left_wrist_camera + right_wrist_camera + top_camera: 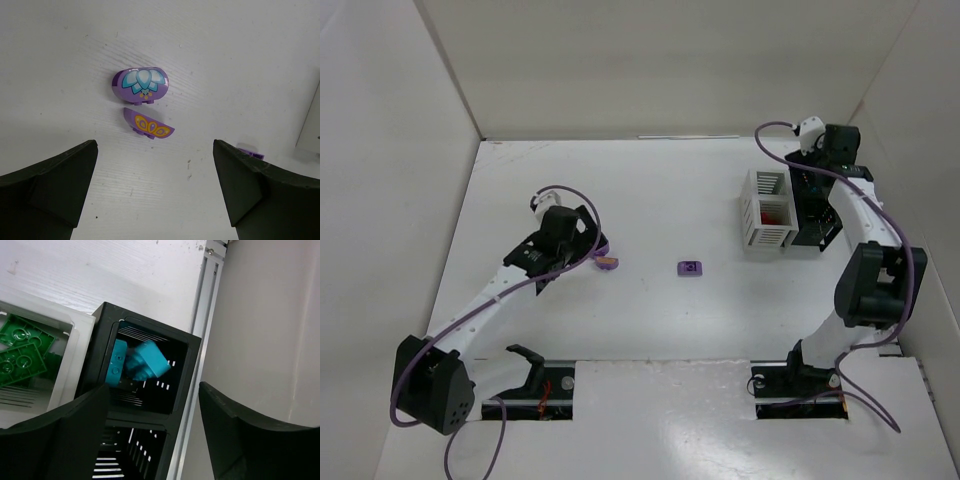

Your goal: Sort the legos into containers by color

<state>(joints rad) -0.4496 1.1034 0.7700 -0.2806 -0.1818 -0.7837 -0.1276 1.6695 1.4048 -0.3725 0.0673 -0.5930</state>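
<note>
My left gripper [154, 150] hangs open well above the table, nothing between its fingers. Just beyond it lie two purple legos: a rounded one with teal petals [140, 86] and a half-round one with orange marks [148, 126]. A third purple lego [691, 267] lies mid-table. My right gripper [154, 390] is open over the black container [150, 332]. A blurred teal lego [150, 360] is loose in its far compartment, beside another teal lego [114, 365]. The white container [767, 210] next to it holds green legos [22, 354] and a red lego [775, 212].
The two containers stand side by side at the back right, close to the right wall [260, 315] and a metal rail [202, 300]. The right arm [865, 240] covers most of the black container from above. White walls enclose the table on three sides.
</note>
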